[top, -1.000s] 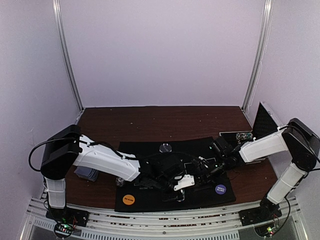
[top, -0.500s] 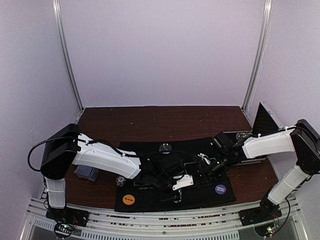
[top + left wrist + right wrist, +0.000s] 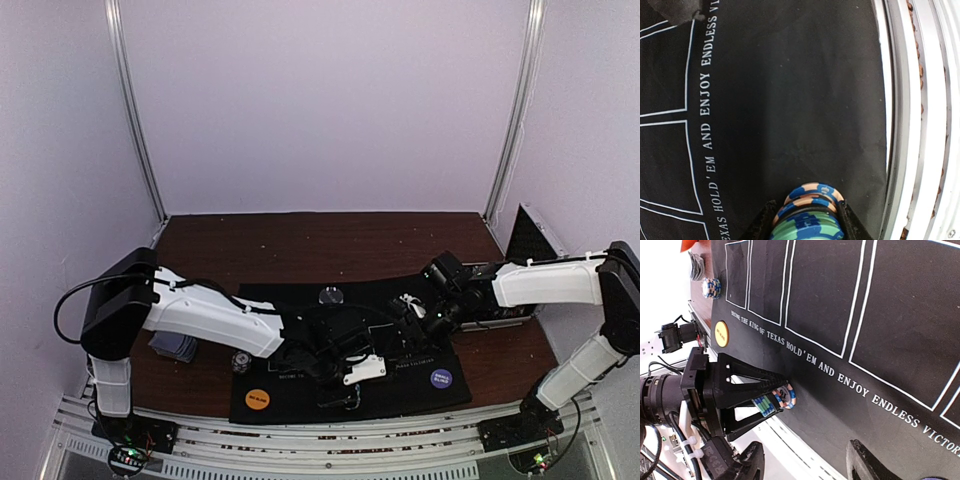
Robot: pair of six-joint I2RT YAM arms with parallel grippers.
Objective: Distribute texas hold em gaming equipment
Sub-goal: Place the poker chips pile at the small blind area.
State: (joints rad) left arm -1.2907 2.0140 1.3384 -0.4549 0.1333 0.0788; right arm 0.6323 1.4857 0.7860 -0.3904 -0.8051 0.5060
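Observation:
My left gripper (image 3: 342,392) is shut on a small stack of striped chips (image 3: 810,212), blue-and-orange ones in front and green-and-blue ones behind. It hangs low over the front strip of the black mat (image 3: 790,100). In the right wrist view the same chip stack (image 3: 776,400) shows between the left fingers (image 3: 752,377). My right gripper (image 3: 415,306) stands open over the mat's right half, with nothing in it. An orange disc (image 3: 258,398), a purple disc (image 3: 440,378), a clear round disc (image 3: 330,295) and another chip stack (image 3: 240,362) lie on the mat. Blue-grey cards (image 3: 172,347) lie left of it.
A silver case (image 3: 528,245) stands open at the right edge of the brown table, with chips in its tray (image 3: 488,270). A metal rail (image 3: 910,120) runs right along the mat's front edge. One loose chip stack sits near the mat's far corner in the right wrist view.
The right arm has drawn back, up and to the right, away from the left gripper. The left gripper with its chips has shifted slightly toward the mat's front edge.

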